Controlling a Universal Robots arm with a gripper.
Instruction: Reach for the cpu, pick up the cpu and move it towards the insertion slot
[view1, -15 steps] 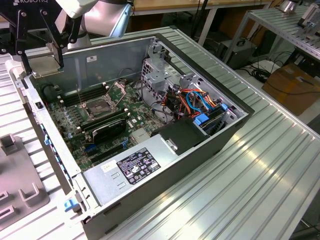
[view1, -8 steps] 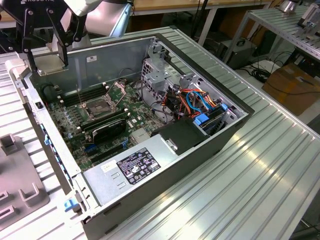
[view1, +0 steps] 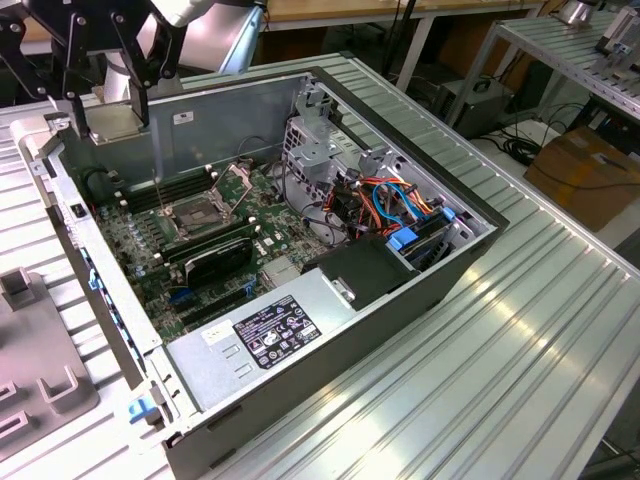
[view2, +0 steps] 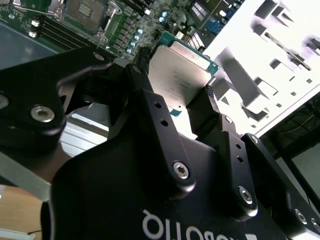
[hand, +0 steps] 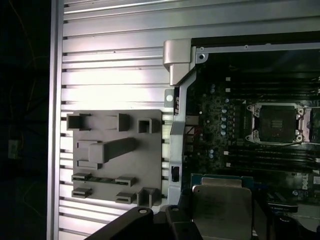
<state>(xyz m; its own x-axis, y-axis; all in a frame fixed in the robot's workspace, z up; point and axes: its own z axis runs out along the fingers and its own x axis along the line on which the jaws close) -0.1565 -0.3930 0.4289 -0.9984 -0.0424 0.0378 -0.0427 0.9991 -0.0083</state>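
Exterior view first: my gripper (view1: 110, 75) hangs high over the far corner of the open computer case (view1: 420, 170), at the exterior view's left, above the case wall. The socket (view1: 192, 212) sits on the motherboard (view1: 215, 265) with its metal frame flipped open and the dark centre bare. Plenty of open air above the board, but that corner has the case rim and a tall metal wall close by. The drive cage and cable mess (view1: 400, 205) crowd the exterior view's right side.

Second wrist view: the chip (view2: 180, 75) is pinched by its two opposite edges between the black fingers (view2: 207, 107), which are closed to about the chip's width, its silvery face toward the camera. I'd say it's light and stiff but slick metal, and fragile on the underside, so edge grip is the only sane hold. The socket (view2: 85, 10) shows beyond it, well apart.

First wrist view: the chip (hand: 222, 205) is over the case's edge region, with the socket (hand: 277, 122) off to one side of it past the memory slots. The grey parts tray (hand: 112, 157) lies outside the case on the ribbed table (hand: 110, 65). The case rim (hand: 180, 95) between them looks to me like the edge to mind.
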